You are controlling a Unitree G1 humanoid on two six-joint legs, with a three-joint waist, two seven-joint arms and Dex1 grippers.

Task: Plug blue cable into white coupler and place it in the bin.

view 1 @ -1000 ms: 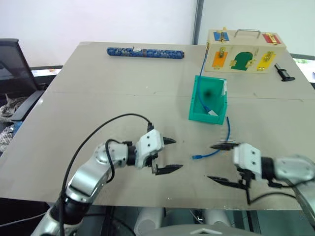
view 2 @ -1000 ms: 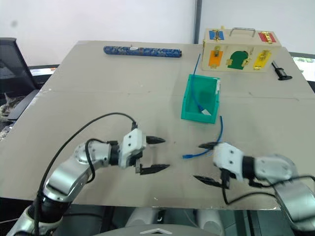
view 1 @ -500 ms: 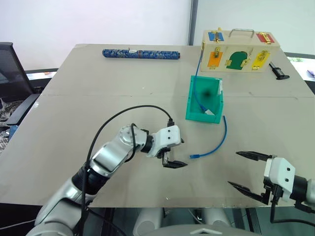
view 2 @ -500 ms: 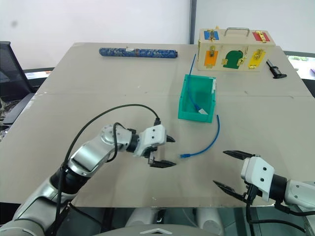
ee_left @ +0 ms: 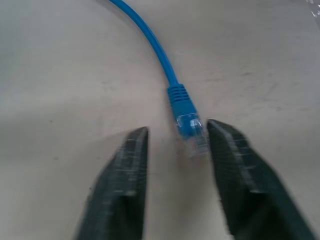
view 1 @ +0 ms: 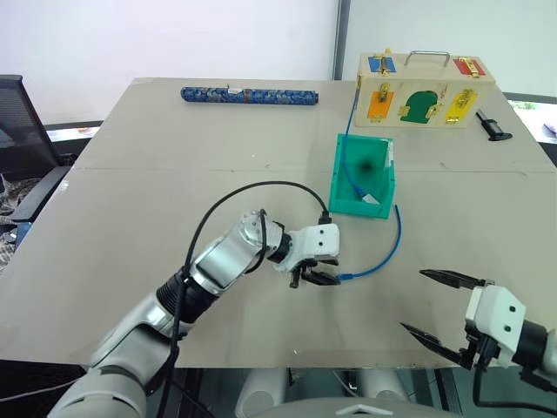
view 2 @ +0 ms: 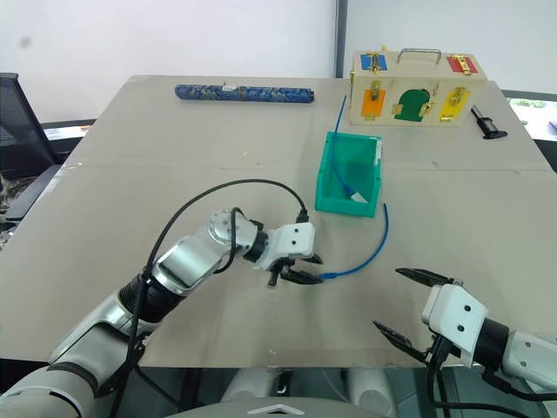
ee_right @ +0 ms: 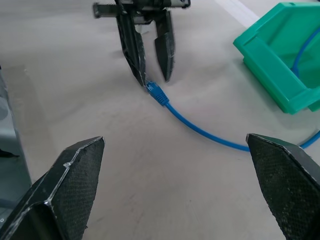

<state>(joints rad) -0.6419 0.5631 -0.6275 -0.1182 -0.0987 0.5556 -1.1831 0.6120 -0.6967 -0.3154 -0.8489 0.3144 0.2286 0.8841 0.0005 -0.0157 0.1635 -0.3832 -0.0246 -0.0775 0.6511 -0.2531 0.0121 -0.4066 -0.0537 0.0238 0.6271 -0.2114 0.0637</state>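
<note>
The bin stands on the worktop, its open top showing a second blue cable that runs out over its far rim toward the wooden box with coloured doors behind it. The blue cable lies on the worktop on the robot's side of the bin, curving from beside the bin's near right corner down to its plug, which rests nearer the robot than the bin's front.

The left end effector is at that plug. Its two black fingers are partly closed, with a narrow gap between them; the plug tip lies in that gap, close against one finger, not yet clamped.

The right end effector hovers well apart from the bin, near the worktop's near edge, released, its fingers spread wide and holding nothing.

A patterned blue roll lies far beyond the bin to its left.
</note>
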